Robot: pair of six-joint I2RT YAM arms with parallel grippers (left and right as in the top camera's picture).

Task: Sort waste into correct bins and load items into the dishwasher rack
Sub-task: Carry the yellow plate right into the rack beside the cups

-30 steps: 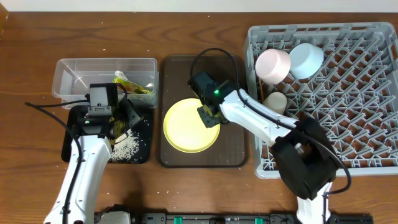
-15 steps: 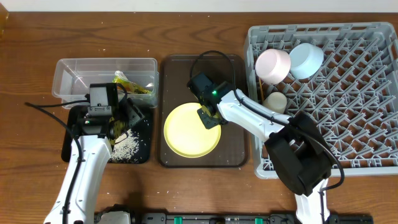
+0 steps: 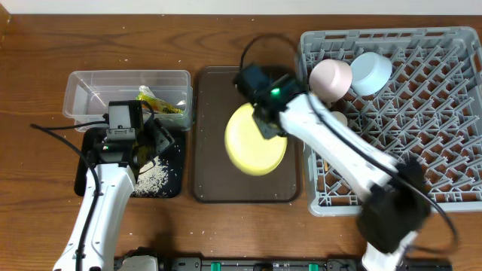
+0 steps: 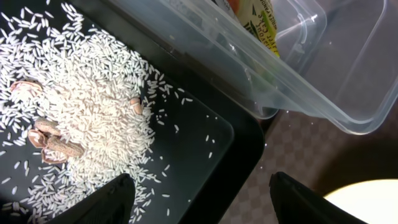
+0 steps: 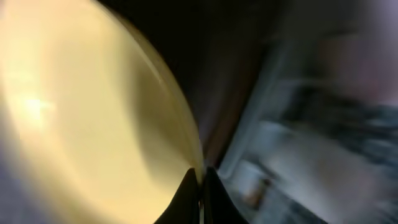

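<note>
Right claw (image 5: 200, 186) is pinched tight on the plate (image 5: 74, 112) rim, with the rack (image 3: 422, 113) just to its right. Left claw (image 4: 202, 196) gapes wide, holding nothing, rice (image 4: 81, 106) just ahead in the tray (image 4: 239, 155).

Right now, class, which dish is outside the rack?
The yellow plate: the right gripper holds its rim above the brown tray, while the pink bowl, blue bowl and cup sit in the rack.

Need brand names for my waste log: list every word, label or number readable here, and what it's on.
Dark print on the snack wrapper inside the clear tub: too small and cut off to read.
No other lettering shows in any view.
</note>
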